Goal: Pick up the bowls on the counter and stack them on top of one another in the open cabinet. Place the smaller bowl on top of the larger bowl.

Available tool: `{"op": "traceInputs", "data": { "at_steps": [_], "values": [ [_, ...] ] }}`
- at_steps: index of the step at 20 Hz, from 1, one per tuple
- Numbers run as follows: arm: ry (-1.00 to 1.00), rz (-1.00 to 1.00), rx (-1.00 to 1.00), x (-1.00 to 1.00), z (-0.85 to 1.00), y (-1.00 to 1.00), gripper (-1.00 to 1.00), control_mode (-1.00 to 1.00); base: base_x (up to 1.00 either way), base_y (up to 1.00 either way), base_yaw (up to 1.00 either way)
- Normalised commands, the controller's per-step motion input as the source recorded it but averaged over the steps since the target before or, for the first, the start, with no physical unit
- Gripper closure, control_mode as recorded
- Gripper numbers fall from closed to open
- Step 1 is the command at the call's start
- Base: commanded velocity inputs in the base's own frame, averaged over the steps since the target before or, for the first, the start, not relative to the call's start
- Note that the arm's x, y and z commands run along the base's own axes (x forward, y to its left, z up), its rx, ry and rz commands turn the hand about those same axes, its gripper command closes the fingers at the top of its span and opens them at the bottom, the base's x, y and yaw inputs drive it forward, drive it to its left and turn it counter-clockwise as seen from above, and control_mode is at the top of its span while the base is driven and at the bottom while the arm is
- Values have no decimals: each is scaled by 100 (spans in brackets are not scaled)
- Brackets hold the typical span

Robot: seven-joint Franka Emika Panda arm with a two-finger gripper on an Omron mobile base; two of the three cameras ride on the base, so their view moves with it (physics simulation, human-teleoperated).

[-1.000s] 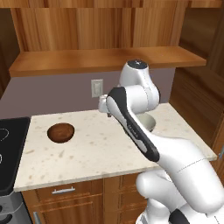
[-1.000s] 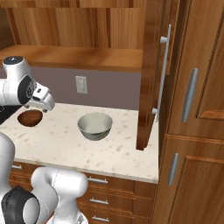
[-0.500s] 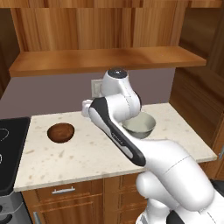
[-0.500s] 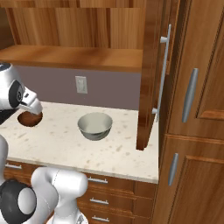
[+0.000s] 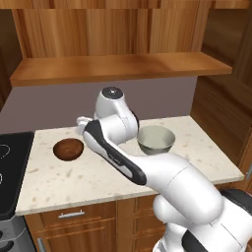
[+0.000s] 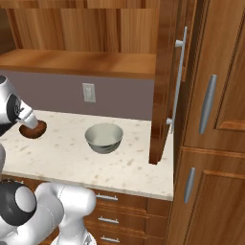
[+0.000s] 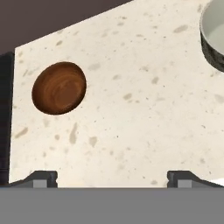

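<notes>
The smaller bowl (image 5: 69, 148) (image 6: 34, 129) (image 7: 59, 87), dark reddish-brown wood, sits empty on the left part of the beige counter (image 5: 98, 177) (image 7: 131, 109). The larger bowl (image 5: 156, 139) (image 6: 103, 137) (image 7: 214, 37), pale grey-green with a whitish inside, stands to its right, cut off by the hand view's upper right edge. My gripper (image 7: 113, 178) hovers open above bare counter between the two bowls, nearer the brown one, with nothing between its fingertips (image 7: 43, 178). The open cabinet (image 5: 118, 66) (image 6: 76, 62) spans the wall above the counter, its shelf bare.
A black stovetop (image 5: 12, 162) borders the counter on the left. The opened cabinet door (image 6: 162, 81) with a long metal handle juts out over the counter's right end, beside tall wooden cupboards (image 6: 215, 119). A wall outlet (image 6: 88, 92) sits behind the bowls.
The arm has swung left, away from the larger bowl and towards the smaller bowl. Both bowls stay in place, and the gripper stays open.
</notes>
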Motion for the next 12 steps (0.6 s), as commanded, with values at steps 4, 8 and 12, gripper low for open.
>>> {"op": "traceInputs", "data": {
  "at_steps": [4, 8, 12],
  "values": [
    [4, -6, 6, 32, -25, 32, -100, -100, 0, 0, 0],
    [3, -3, 10, 23, -22, 7, -100, -100, 0, 0, 0],
    [0, 0, 7, 7, -16, -9, -100, -100, 0, 0, 0]
  ]
}}
